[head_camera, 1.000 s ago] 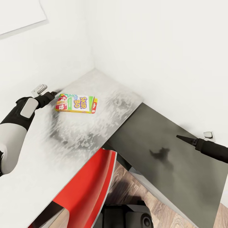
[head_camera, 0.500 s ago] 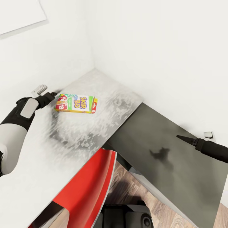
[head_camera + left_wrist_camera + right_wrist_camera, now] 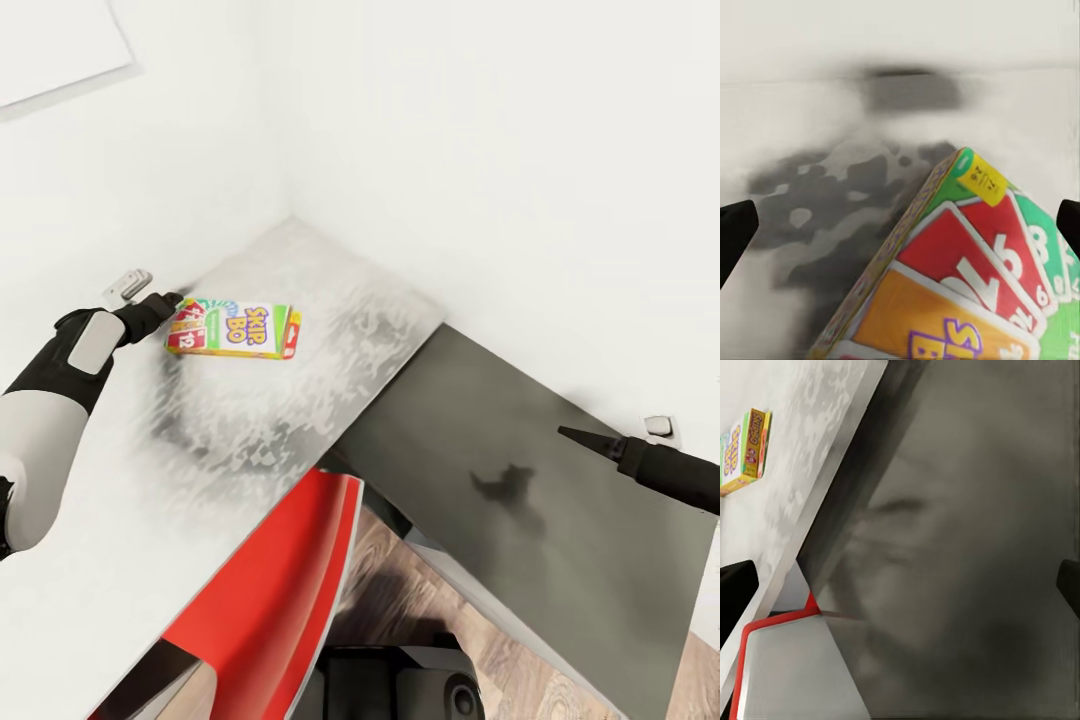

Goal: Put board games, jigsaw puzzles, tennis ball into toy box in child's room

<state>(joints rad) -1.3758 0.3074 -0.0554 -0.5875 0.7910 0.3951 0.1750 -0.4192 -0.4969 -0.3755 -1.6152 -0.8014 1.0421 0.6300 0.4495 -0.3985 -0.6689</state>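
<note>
The flat rectangular Skip-Bo board game box, printed in yellow, green, red and white (image 3: 235,330), lay on the pale grey-white mottled table (image 3: 300,400), near the corner where two white walls met. The left tool (image 3: 168,300) hovered just at the box's near short end, its two black fingers spread wide; in the left wrist view the fingertips (image 3: 735,232) stood at the far edges of the picture with the box's corner (image 3: 967,270) between them, skewed rather than square to the gap. Whether any pad touched the cardboard could not be told.

The main risk was a poor grip. With the box lying flat and turned at an angle, closing the fingers could catch only a corner, so the box would likely twist, slide toward the wall or pivot out as it was lifted. Pressing down first might also push it along the smooth table instead of trapping it.

The right tool (image 3: 585,437) hung apart, over the dark grey slab (image 3: 540,520) beside the table; its fingertips sat wide apart in the right wrist view, so it was open and empty. A glossy red curved chair back (image 3: 290,580) stood close under the table edge, and an arm swinging low with the box could probably clip it.
</note>
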